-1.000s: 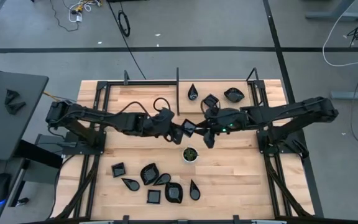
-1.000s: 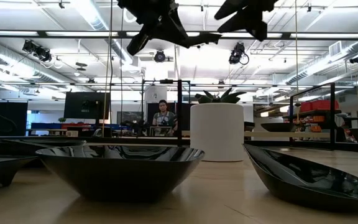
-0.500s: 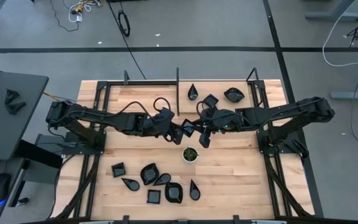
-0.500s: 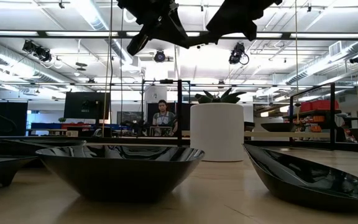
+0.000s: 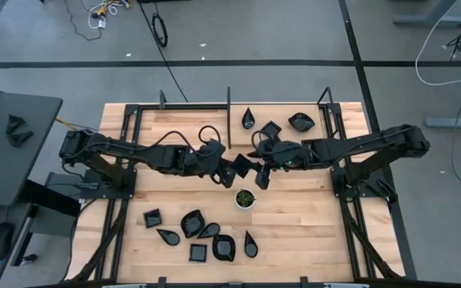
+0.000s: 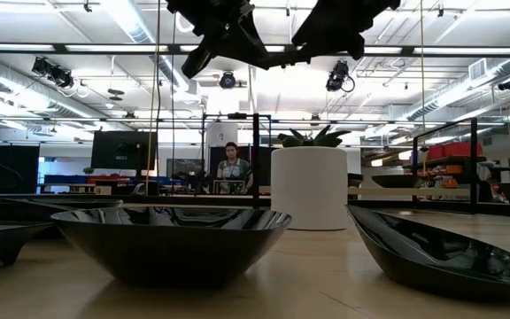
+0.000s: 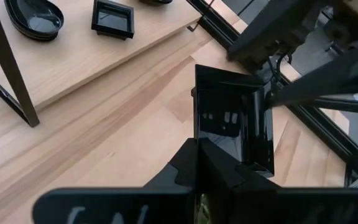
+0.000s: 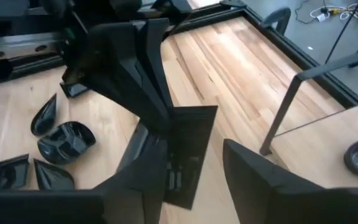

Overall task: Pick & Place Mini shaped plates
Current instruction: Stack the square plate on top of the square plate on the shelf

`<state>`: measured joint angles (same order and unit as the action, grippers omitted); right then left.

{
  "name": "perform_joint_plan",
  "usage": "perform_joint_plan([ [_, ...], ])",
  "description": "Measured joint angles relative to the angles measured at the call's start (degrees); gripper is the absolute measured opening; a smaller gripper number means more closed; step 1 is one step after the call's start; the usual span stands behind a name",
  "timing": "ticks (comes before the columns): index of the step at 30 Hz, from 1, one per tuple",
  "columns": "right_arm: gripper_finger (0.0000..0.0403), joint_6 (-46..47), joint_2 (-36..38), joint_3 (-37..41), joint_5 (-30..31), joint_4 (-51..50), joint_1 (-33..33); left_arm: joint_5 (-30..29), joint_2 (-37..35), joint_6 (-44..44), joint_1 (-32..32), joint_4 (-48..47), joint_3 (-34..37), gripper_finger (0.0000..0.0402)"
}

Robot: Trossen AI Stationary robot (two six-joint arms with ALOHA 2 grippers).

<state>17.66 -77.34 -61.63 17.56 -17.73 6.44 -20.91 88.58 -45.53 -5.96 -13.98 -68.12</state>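
The right gripper [image 5: 258,171] has moved in from the right, fingers wide around the square plate [image 5: 243,166] that the left gripper [image 5: 232,170] holds pinched above mid-table, so a handover looks imminent.

A small round white cup [image 5: 245,198] with green inside stands near the middle of the wooden table [image 5: 294,232]; in the low view it shows as a white pot [image 6: 309,188] topped with spiky leaves. A black metal frame [image 5: 229,104] borders the table's far edge. Left of the table sits a dark desk [image 5: 6,152], a computer mouse [image 5: 1,238] beside it. Cables [image 5: 102,12] trail on the grey floor beyond. A person [image 6: 231,167] stands in the room behind
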Motion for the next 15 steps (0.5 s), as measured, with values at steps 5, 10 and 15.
perform_joint_plan([
  [5,0.0158,-0.1,-1.9,0.0,0.0,0.1,0.0,-0.1,0.0,0.1,0.0,0.0,0.0,0.0016],
  [10,0.0122,0.3,-2.1,0.0,0.0,0.2,0.0,0.0,0.0,0.1,0.0,0.0,0.0,0.0016],
  [15,0.0078,0.3,-2.1,0.0,0.0,0.4,0.0,0.1,0.0,0.1,0.0,0.0,0.0,0.0016],
])
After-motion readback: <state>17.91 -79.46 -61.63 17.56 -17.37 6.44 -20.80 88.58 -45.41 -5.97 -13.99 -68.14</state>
